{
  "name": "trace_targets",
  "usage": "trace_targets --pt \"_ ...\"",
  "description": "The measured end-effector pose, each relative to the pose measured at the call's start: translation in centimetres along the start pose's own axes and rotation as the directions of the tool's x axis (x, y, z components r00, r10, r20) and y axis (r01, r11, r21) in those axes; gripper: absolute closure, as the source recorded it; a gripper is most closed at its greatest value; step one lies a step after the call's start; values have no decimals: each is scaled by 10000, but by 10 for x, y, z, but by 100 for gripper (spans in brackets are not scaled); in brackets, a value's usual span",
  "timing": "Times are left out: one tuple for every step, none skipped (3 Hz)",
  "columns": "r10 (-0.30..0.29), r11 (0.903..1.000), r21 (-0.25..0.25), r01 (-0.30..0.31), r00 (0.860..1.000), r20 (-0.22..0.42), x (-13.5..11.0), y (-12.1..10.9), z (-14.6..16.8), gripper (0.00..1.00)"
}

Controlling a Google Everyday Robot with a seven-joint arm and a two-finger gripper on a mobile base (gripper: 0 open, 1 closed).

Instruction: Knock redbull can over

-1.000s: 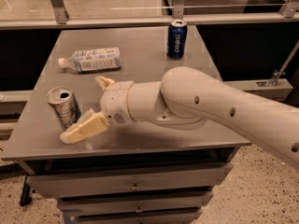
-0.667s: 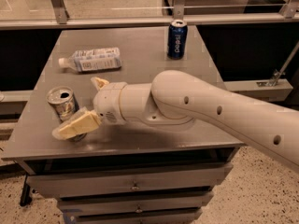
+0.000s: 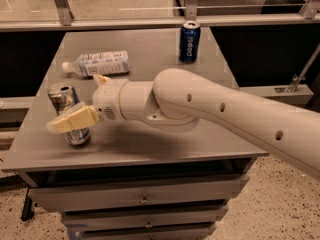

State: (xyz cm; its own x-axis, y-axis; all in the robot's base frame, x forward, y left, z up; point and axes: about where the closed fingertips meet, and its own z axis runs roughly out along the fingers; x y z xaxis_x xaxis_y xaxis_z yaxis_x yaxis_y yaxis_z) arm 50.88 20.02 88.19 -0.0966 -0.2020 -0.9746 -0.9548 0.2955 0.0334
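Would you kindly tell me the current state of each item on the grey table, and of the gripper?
Slim silver-and-blue redbull can: tipping backward, not yet knocked over.
Cream two-finger gripper: open, one finger across the can's front.
Dark blue Pepsi can: upright at the far edge.
Clear plastic bottle with white label: lying on its side.
Grey metal drawers: shut.

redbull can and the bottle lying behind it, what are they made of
Redbull can: likely aluminium, shiny silver top and glinting wall. Bottle: seemingly clear plastic, see-through body, white label. The gripper, jaws open, is at the can's front.
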Motion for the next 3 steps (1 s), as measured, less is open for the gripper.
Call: trace_targets --pt "-274 9992 278 272 9996 48 -28 -24 2 0" --pt "-596 9952 765 612 9980 -224 -43 -54 -10 0" --pt "-746 9906 1109 798 9959 -502 -40 -66 -27 0"
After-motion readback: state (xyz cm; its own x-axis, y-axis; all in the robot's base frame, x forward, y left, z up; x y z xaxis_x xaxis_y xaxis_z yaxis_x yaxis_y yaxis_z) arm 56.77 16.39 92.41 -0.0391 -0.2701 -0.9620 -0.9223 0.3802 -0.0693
